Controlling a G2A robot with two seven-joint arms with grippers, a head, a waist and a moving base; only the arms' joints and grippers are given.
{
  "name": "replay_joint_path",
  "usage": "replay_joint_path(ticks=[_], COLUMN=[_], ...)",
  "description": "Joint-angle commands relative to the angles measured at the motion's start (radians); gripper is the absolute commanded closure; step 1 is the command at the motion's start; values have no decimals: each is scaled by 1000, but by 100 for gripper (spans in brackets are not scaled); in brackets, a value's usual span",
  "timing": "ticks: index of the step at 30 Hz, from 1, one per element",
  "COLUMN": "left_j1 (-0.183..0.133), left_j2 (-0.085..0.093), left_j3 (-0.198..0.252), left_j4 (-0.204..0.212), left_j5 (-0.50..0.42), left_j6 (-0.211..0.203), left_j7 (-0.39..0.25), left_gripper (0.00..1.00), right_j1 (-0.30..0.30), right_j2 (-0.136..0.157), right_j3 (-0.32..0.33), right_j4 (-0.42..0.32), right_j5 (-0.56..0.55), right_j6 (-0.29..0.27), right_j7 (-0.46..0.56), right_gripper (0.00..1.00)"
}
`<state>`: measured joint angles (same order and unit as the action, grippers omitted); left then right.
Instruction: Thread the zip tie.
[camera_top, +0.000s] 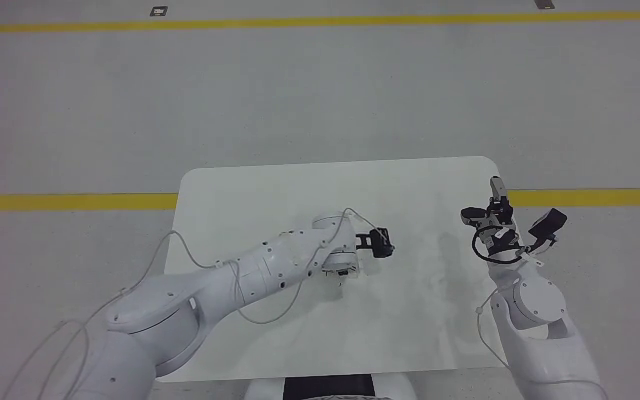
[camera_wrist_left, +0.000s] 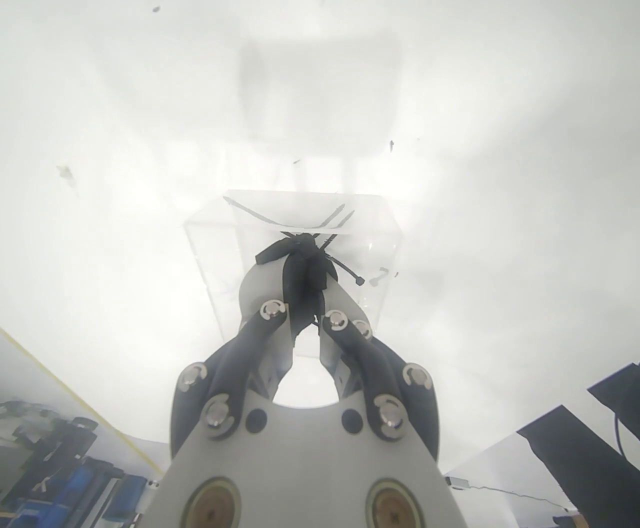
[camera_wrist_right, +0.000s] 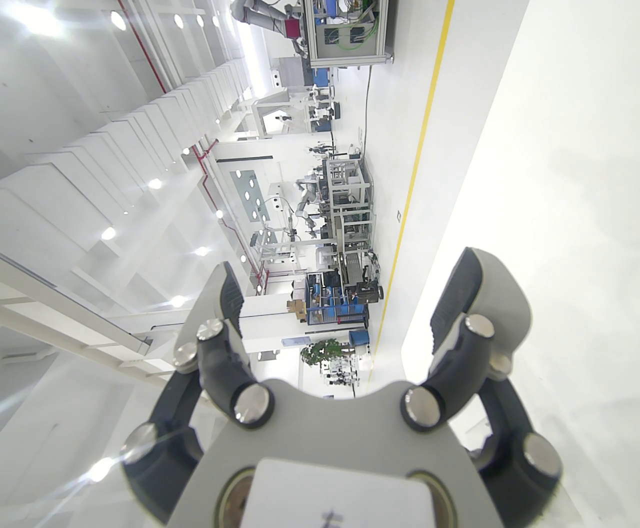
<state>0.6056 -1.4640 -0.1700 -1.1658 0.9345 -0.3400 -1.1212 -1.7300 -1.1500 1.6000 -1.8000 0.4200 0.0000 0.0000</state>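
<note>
Left end effector (camera_wrist_left: 306, 252) pinched shut on zip tie (camera_wrist_left: 359, 280) inside clear box (camera_wrist_left: 215, 270), likely lifting it out. Right end effector (camera_wrist_right: 345, 300), well apart from box, wide open, empty.

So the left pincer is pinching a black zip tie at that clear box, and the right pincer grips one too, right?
Not quite. The left pincer does pinch a black zip tie at the clear box, but the right pincer is open and holds nothing, as the right wrist view shows.
</note>
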Motion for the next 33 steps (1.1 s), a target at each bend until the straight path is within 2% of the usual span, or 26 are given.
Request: replay_joint_path(ticks=[1, 2, 3, 4, 6, 14, 16, 27, 33], left_j1=[0, 1, 5, 7, 11, 19, 19, 17, 9], left_j2=[4, 5, 6, 7, 7, 2, 1, -2, 2], left_j3=[0, 0, 0, 0, 0, 0, 0, 0, 0], left_j4=[-6, -6, -7, -5, -4, 1, 3, 22, 29], left_j5=[3, 5, 6, 8, 11, 11, 9, -20, -39], left_j6=[0, 0, 0, 0, 0, 0, 0, 0, 0], left_j7=[-10, -17, -18, -16, -13, -12, -12, 11, 37], left_gripper=[100, 75, 66, 65, 73, 78, 89, 84, 82], right_j1=[0, 0, 0, 0, 0, 0, 0, 0, 0], right_j2=[0, 0, 0, 0, 0, 0, 0, 0, 0], right_j3=[0, 0, 0, 0, 0, 0, 0, 0, 0], right_j4=[0, 0, 0, 0, 0, 0, 0, 0, 0], right_j5=[0, 0, 0, 0, 0, 0, 0, 0, 0], right_j6=[0, 0, 0, 0, 0, 0, 0, 0, 0], right_j7=[0, 0, 0, 0, 0, 0, 0, 0, 0], right_gripper=[0, 0, 0, 0, 0, 0, 0, 0, 0])
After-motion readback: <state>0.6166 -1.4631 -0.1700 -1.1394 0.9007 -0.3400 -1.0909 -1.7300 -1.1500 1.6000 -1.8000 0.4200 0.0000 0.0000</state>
